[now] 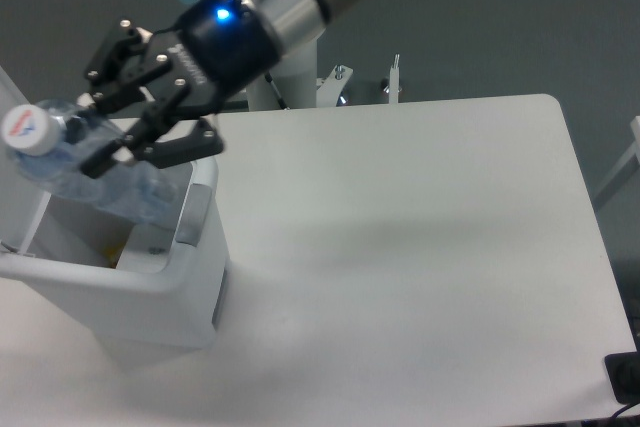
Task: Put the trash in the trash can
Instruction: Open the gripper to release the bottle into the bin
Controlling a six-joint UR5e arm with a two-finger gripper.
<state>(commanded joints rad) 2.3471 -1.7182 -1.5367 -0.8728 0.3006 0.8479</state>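
A crushed clear plastic bottle (85,167) with a white-topped cap hangs tilted over the open mouth of the white trash can (150,282). My gripper (125,125) is shut on the bottle's body, its black fingers (165,152) on either side, directly above the can's opening. The can's lid stands open at the left edge. A small yellow scrap (117,246) shows inside the can. The white wrapper is not in sight.
The white table (420,247) stretches to the right of the can. The arm's base column (285,82) stands at the table's far edge. A dark object (625,377) sits at the bottom right corner.
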